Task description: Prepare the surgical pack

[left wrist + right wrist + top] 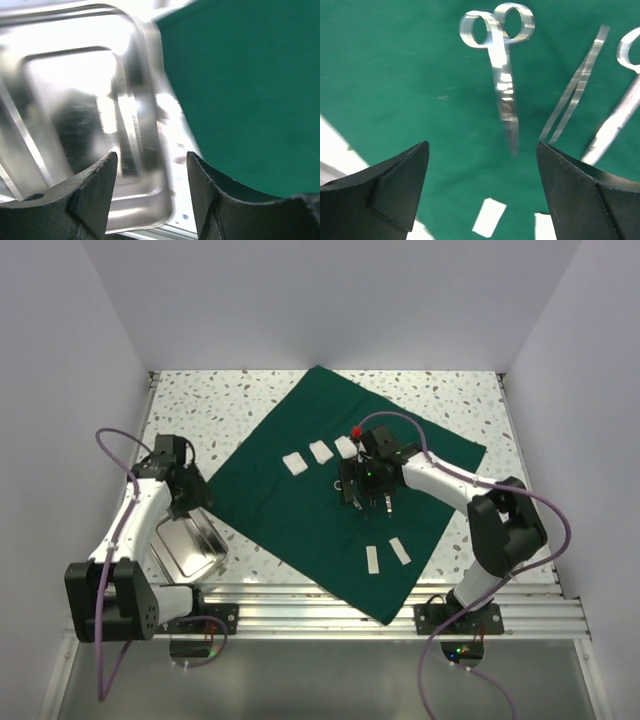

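From above, the green drape (290, 515) lies open and flat on the speckled desk (220, 400). It is turned like a diamond. Three white pads (321, 451) sit in a row near its top middle. Two more lie apart from them, closer to its near corner. The right tool (365, 482) hangs over the middle of the drape, just beside the row of three pads. Small shiny things lie under it, but they are too small to name from here. A steel tray (185, 550) sits on the bare desk just beside the left edge of the drape. The left tool (192, 502) is over the far end of the tray.

From the left wrist, the two dark fingers (95, 195) stand apart. The shiny tray is below them and looks blurry. Its right rim shows in the gap between them. The drape fills the right side.

From the right wrist, the two fingers (395, 195) stand very wide apart above the drape. Beyond them lie scissors (502, 90) with their rings pointing away. Tweezers (575, 85) lie just beside them on the right. A second ringed instrument (615, 120) lies at the right edge, partly cut off. Bits of white pad show at the bottom.
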Controlling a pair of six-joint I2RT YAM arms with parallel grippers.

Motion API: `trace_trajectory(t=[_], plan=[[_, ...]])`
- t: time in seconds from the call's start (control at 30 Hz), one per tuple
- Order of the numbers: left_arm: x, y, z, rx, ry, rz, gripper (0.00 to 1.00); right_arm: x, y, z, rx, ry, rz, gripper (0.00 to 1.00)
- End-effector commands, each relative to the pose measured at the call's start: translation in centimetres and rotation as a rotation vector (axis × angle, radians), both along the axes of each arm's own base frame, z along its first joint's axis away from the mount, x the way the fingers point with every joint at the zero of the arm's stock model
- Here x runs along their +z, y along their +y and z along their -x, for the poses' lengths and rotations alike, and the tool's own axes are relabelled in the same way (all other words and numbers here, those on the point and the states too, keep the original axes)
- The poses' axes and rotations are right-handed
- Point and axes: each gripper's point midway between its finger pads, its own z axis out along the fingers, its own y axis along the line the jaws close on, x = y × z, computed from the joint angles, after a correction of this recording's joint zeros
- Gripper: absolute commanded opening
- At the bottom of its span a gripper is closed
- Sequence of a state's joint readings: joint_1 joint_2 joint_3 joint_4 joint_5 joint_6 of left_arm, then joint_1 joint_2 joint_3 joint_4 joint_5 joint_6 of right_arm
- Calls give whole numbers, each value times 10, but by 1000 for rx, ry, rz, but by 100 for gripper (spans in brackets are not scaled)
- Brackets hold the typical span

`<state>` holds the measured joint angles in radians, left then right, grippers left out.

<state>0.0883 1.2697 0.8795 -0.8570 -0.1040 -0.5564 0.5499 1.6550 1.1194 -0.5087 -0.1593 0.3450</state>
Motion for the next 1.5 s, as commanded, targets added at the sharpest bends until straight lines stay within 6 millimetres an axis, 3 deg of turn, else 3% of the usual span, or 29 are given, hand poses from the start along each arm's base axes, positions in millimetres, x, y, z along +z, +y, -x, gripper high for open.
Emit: trace_trajectory(t=[0.0,0.07,0.13,0.23,0.37,0.47,0.63,0.73,0.77,0.9,0.93,1.17,1.2,1.27,1.37,1.4,1.43,1.47], plan=[[53,-55,-42,-164,-246,112,61,-8,-22,-20,-27,-49,149,88],[59,-89,-47,-242,-307,198,60,-14,-16,-26,-7,-44,146,81],[59,-109,-50,-289,-385,268,60,-17,-17,-32,-15,-48,166,75],[57,-120,-45,-305,-419,321,59,-10,-20,-41,-40,-76,192,56],[57,-122,-40,-341,-418,316,58,1,-27,-52,-75,-122,230,51],[58,-125,-38,-358,-418,327,56,-3,-33,-58,-98,-116,275,47],[68,-137,-36,-402,-460,374,57,-19,-40,-65,-112,-80,301,49],[71,-142,-34,-429,-466,395,61,-24,-43,-69,-114,-74,315,49],[73,-143,-34,-438,-473,403,68,-26,-46,-71,-123,-67,310,49],[74,-153,-35,-466,-478,429,70,-34,-44,-70,-116,-39,290,46],[75,-155,-35,-471,-481,434,70,-35,-43,-69,-113,-37,288,38],[70,-175,-33,-530,-458,447,66,-40,-45,-67,-118,-23,292,15],[71,-181,-32,-553,-460,454,66,-41,-46,-66,-116,-16,299,3],[69,-192,-29,-590,-452,474,65,-37,-43,-64,-107,-14,281,0],[75,-214,-21,-659,-480,596,64,0,-18,-58,-57,-74,99,0],[88,-223,-28,-693,-552,642,64,17,5,-45,16,-56,-47,0],[96,-233,-22,-724,-568,716,61,40,18,-38,58,-109,-153,0],[103,-236,-21,-738,-599,739,59,51,27,-31,91,-104,-224,0]])
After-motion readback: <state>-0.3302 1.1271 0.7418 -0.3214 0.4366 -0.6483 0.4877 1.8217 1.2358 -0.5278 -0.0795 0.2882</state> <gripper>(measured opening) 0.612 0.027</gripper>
